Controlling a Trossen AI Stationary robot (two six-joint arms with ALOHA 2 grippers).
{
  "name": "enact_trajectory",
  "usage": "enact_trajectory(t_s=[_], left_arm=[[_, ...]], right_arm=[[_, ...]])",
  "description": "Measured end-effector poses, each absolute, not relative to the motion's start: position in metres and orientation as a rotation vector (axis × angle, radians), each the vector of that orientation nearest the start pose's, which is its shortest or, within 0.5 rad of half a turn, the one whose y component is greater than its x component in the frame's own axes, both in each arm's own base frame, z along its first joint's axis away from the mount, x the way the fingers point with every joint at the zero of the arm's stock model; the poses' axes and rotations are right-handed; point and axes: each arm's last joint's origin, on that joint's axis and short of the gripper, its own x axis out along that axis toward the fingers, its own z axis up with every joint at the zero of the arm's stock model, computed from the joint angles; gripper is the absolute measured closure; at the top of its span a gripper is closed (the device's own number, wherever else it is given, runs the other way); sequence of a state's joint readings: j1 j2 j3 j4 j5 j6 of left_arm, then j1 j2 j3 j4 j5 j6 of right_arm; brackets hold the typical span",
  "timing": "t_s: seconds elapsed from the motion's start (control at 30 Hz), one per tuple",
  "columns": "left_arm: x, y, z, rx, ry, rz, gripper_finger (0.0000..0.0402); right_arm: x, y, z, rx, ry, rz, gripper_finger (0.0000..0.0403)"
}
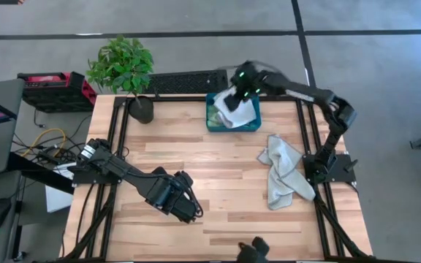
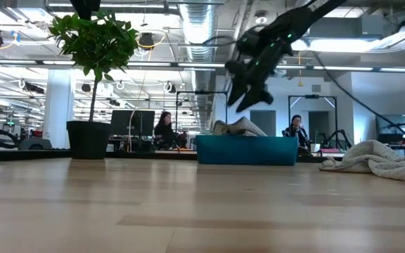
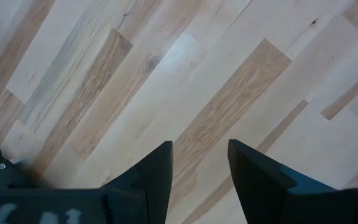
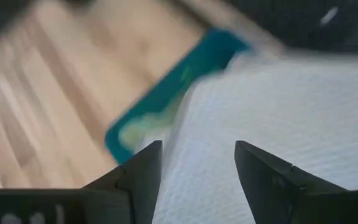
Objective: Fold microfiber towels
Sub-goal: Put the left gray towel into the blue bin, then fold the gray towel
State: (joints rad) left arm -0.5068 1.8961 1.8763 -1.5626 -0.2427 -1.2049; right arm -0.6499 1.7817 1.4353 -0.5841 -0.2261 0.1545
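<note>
Above rigid teal bin [image 1: 232, 126], soft towel [image 4: 278, 130], parted hand [image 4: 197, 168]

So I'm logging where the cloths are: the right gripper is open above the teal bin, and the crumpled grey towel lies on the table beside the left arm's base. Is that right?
Not quite. The crumpled grey towel lies beside the right arm's base, as the high view shows. The rest holds: the right gripper is open above the teal bin.

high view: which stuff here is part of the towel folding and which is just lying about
Part of the job:
- towel in the teal bin
- crumpled grey towel on the table
- right gripper, fingers open over the bin
- left gripper, waiting over bare wood

Lying about:
- teal bin
- potted plant
- keyboard
</note>
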Motion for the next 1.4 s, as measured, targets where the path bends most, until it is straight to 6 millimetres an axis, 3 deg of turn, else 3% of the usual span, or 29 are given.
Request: enact_trajectory(t_s=[0.27,0.5,0.63,0.8,0.93,1.03,1.17,1.4], left_arm=[[0.309,-0.163,0.313,-0.400,1.319,0.665,0.0253],[0.309,-0.163,0.313,-0.404,1.321,0.667,0.0253],[0.309,-0.163,0.313,-0.403,1.321,0.667,0.0253],[0.309,-0.163,0.313,-0.408,1.321,0.670,0.0253],[0.309,-0.163,0.313,-0.409,1.320,0.670,0.0253],[0.309,-0.163,0.313,-0.409,1.320,0.671,0.0253],[0.309,-0.163,0.313,-0.404,1.313,0.674,0.0253],[0.310,-0.163,0.313,-0.388,1.289,0.683,0.0253]], right_arm=[[0.336,-0.221,0.199,0.578,0.984,-0.406,0.0188],[0.337,-0.227,0.179,0.610,1.038,-0.412,0.0193],[0.332,-0.224,0.199,0.577,1.009,-0.399,0.0193],[0.318,-0.210,0.252,0.500,0.899,-0.379,0.0194],[0.302,-0.174,0.297,0.392,0.879,-0.301,0.0194],[0.285,-0.141,0.316,0.342,0.962,-0.264,0.0194],[0.261,-0.103,0.329,0.386,1.105,-0.353,0.0194],[0.235,-0.056,0.327,0.432,1.385,-0.598,0.0194]])
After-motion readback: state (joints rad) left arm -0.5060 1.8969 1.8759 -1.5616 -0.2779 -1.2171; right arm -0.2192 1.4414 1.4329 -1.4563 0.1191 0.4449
